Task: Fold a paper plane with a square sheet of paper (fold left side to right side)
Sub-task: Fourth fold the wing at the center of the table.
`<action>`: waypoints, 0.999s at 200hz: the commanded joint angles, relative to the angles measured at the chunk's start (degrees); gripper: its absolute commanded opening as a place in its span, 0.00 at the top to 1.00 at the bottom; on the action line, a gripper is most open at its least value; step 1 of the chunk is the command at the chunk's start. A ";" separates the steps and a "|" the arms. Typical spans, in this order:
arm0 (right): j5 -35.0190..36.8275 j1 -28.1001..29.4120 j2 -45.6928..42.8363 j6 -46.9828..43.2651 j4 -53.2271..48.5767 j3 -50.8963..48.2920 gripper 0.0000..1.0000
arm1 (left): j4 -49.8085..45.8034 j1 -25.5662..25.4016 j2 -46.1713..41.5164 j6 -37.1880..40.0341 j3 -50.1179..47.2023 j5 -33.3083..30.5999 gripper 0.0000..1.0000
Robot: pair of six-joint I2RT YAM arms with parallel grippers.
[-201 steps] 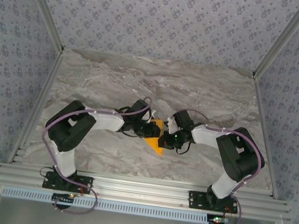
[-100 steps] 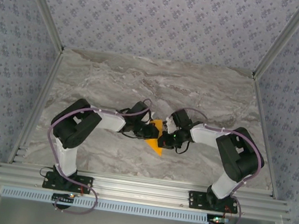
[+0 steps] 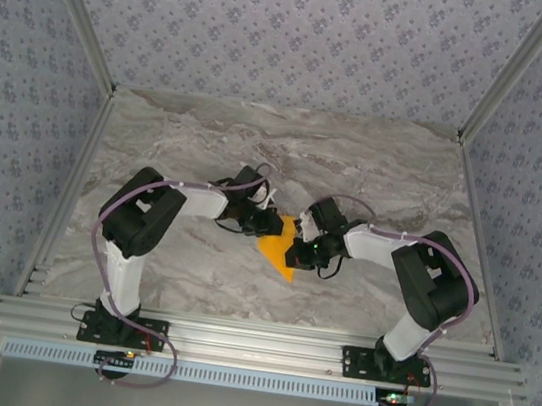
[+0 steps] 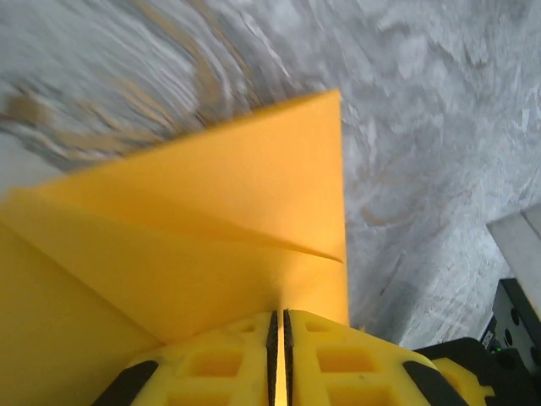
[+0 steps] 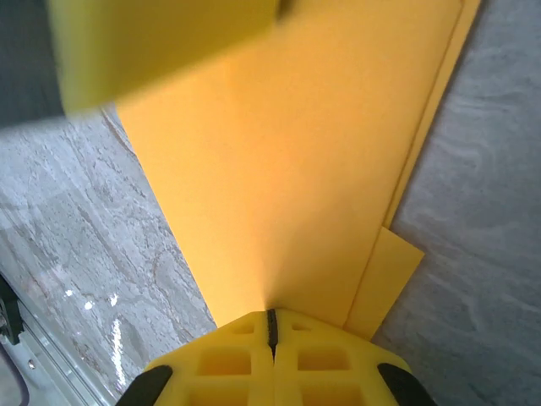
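Square sheet of paper point(image 3: 280, 248) is lying near the middle of the counter point(image 3: 385, 179), between the two arms, already creased into a narrow shape that is tapering to a point at its near end.

Step in hand, as judged: the left-to-right fold is being made. Left end effector point(image 3: 266, 223) is hovering over the left part of the sheet. In the left wrist view the left end effector point(image 4: 279, 326) is showing its jaws all but together, with a sliver of orange between them, but it is not grasping a layer of the paper point(image 4: 211, 211). Right end effector point(image 3: 296, 252) is sitting at the right edge with its jaws fully clenched. Whether it is pinching the sheet or pressing it down cannot be told.

Next move, as judged: the left layer is needing to travel rightward over the centre line, with its edge meeting the right edge squarely before any crease is pressed. The right side is needing to remain pinned.

View differences: the top view is giving the overall outline and the position of both arms. The left wrist view is revealing a raised flap with a diagonal fold line. The right wrist view, behind the right end effector point(image 5: 270, 326), is revealing stacked layer edges along the right side of the paper point(image 5: 287, 169) and a small tab projecting there
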 commanded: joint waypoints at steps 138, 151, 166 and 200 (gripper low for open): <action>3.36 1.01 -1.53 0.30 -2.37 -6.30 1.00 | -9.77 13.60 3.17 9.99 14.73 -3.12 0.82; 1.34 1.02 -3.77 1.22 2.36 -6.67 0.96 | -9.69 13.88 -1.02 9.61 12.83 -3.36 0.77; 1.24 0.94 -7.32 2.02 5.83 -6.97 0.86 | -8.44 13.93 -6.00 7.58 9.28 -3.27 0.72; 6.16 0.05 -17.81 1.68 9.23 -8.58 0.61 | -1.39 11.07 -14.91 0.30 -2.04 -3.06 0.59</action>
